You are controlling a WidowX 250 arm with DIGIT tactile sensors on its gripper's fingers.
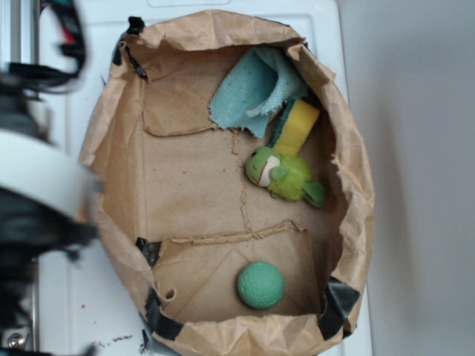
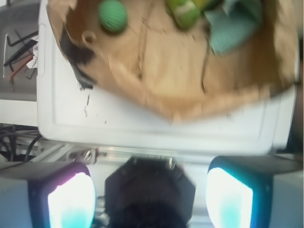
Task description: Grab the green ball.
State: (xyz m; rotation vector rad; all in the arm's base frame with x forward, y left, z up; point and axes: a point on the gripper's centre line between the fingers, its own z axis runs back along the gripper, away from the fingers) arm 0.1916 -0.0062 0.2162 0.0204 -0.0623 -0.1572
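Paper bag (image 1: 349,148) holds green ball (image 1: 260,285).

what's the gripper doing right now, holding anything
Gripper: open, jaws spread wide, holding nothing. It sits outside the paper bag, well away from the green ball.

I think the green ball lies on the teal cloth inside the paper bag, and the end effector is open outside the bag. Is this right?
Not quite. The green ball lies alone on the bare floor of the paper bag, far from the teal cloth, as the exterior view shows. The end effector is indeed open and outside the bag.
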